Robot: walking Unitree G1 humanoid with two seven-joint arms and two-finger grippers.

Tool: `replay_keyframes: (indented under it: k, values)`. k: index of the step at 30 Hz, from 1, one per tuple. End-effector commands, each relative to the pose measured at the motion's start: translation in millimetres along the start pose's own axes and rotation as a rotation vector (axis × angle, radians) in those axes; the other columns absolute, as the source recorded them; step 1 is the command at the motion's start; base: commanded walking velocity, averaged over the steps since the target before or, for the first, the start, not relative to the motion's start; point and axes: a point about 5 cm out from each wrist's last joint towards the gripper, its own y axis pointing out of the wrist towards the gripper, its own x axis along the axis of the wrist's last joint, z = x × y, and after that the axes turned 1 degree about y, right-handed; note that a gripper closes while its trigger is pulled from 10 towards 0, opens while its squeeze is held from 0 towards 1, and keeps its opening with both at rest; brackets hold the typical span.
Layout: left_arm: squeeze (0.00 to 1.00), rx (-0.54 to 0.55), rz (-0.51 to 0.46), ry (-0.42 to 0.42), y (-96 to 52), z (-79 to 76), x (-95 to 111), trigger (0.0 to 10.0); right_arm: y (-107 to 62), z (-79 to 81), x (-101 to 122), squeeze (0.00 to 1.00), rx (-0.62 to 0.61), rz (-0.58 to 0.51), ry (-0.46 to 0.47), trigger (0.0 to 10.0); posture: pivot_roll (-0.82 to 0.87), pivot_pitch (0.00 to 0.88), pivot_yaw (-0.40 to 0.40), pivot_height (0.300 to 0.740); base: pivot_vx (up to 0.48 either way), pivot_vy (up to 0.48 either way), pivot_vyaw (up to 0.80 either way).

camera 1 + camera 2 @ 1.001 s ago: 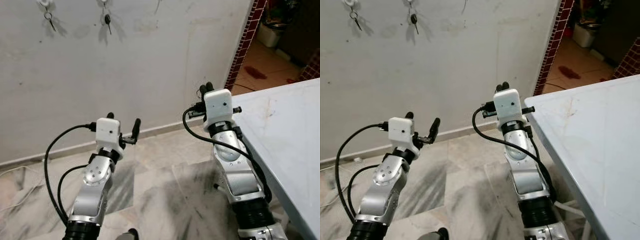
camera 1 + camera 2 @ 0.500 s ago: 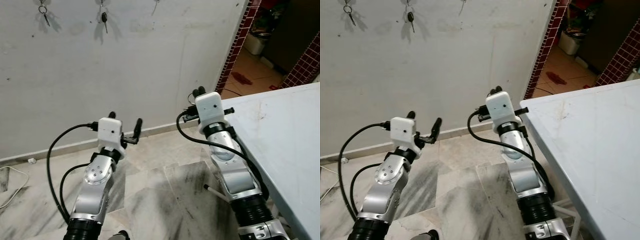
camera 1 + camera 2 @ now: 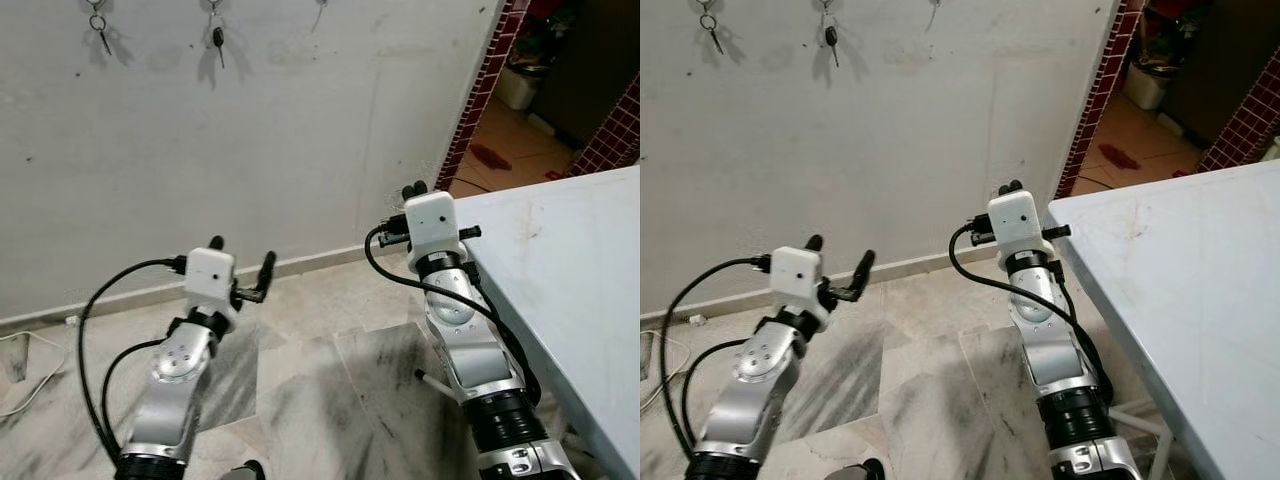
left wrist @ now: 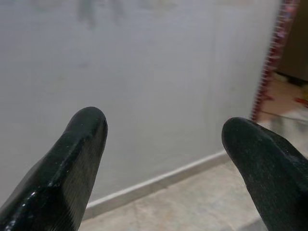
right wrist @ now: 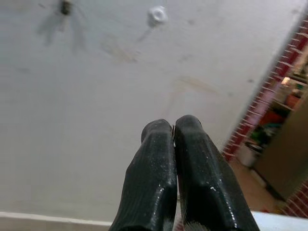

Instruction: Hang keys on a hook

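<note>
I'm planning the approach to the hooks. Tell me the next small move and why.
Probably step closer to the wall and raise the right claw toward the bare hook. That claw is shut and low, the hook sits high above it, and two other hooks already carry keys.

Both silver arms reach forward and up from the lower edge of the head views, elbows bent, white wrist blocks uppermost, black cables looping from each wrist. The left gripper (image 3: 241,267) sits lower and to the left, its two black fingers (image 4: 72,163) spread wide apart with open space between them. The right gripper (image 5: 173,137) is raised higher, on the right, its fingers pressed together along their length and pointing upward; whether anything is pinched between them cannot be told.
</note>
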Motion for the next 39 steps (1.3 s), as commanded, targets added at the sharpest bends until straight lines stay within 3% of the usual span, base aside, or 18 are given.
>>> replay_keyframes:
  k: [1, 6, 12, 16, 20, 30, 39]
  values:
    - [0.00, 0.039, -0.014, -0.022, -1.8, 2.4, 5, 10.0, 1.1, 3.5, 3, 0.00, 0.034, -0.008, 0.020, 10.0, 0.03, 0.085, -0.051, 0.740, 0.000, 0.000, 0.00]
    - [0.00, 0.061, 0.005, -0.040, -5.8, 0.0, 3, 10.0, 5.2, -2.8, 3, 0.00, 0.025, -0.014, 0.036, 10.0, 0.05, 0.110, -0.050, 0.740, 0.000, 0.000, 0.00]
    - [0.00, -0.025, 0.011, -0.065, -7.1, -17.2, -3, 10.0, 10.1, -21.3, 3, 0.00, -0.075, -0.030, -0.003, 10.0, 0.00, 0.097, -0.022, 0.740, 0.000, 0.000, 0.00]
    - [0.00, -0.070, -0.002, -0.071, -0.2, -28.1, 1, 10.0, 13.9, -35.2, 13, 0.00, -0.147, -0.047, 0.037, 10.0, -0.02, 0.072, -0.043, 0.740, 0.000, 0.000, 0.00]
    - [0.00, -0.056, -0.006, -0.090, 7.8, -28.4, 3, 10.0, 13.3, -30.6, 12, 0.00, -0.119, -0.049, 0.026, 10.0, -0.04, 0.071, -0.035, 0.740, 0.000, 0.000, 0.00]
    - [0.00, -0.111, 0.007, -0.060, 9.7, -26.3, 4, 10.0, 3.7, -34.0, 1, 0.00, -0.199, -0.005, 0.078, 10.0, -0.03, 0.072, 0.048, 0.740, 0.000, 0.000, 0.00]
    - [0.00, -0.121, 0.005, -0.057, 11.8, -27.6, 4, 10.0, 3.3, -30.7, 2, 0.00, -0.195, -0.007, 0.084, 10.0, -0.04, 0.074, 0.043, 0.740, 0.000, 0.000, 0.00]
